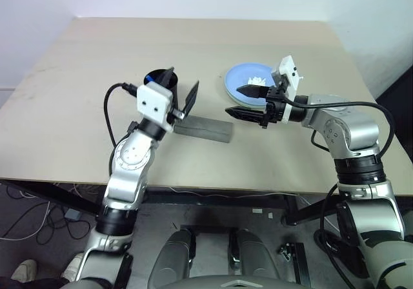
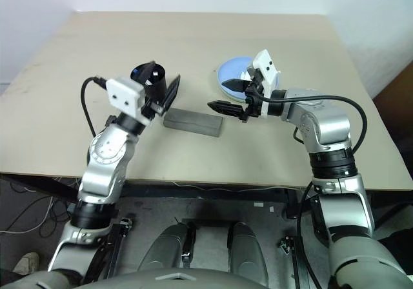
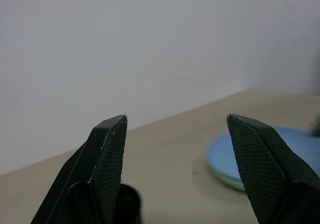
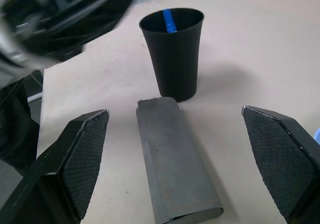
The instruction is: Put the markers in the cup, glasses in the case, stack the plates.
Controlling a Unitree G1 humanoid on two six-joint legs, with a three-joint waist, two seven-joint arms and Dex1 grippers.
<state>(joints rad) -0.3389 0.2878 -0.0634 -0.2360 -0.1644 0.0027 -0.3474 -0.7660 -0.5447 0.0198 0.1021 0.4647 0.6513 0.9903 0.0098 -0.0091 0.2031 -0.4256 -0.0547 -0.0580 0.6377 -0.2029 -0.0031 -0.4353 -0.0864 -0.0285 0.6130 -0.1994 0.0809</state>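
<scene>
Head view: left gripper (image 1: 182, 90) spread, empty, above cup (image 1: 155, 77); case (image 1: 205, 129) closed beside it; right gripper (image 1: 248, 102) spread near stacked plates (image 1: 237, 82).
Left wrist view: plate rim.
Right wrist view: blue marker (image 4: 168, 20) inside cup.

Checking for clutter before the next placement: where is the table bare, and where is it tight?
Bare: the far table strip beyond the black cup and plates, and the near edge in front of the grey case. Crowded: the middle, around cup, case, plates, the left gripper and the right gripper.
</scene>
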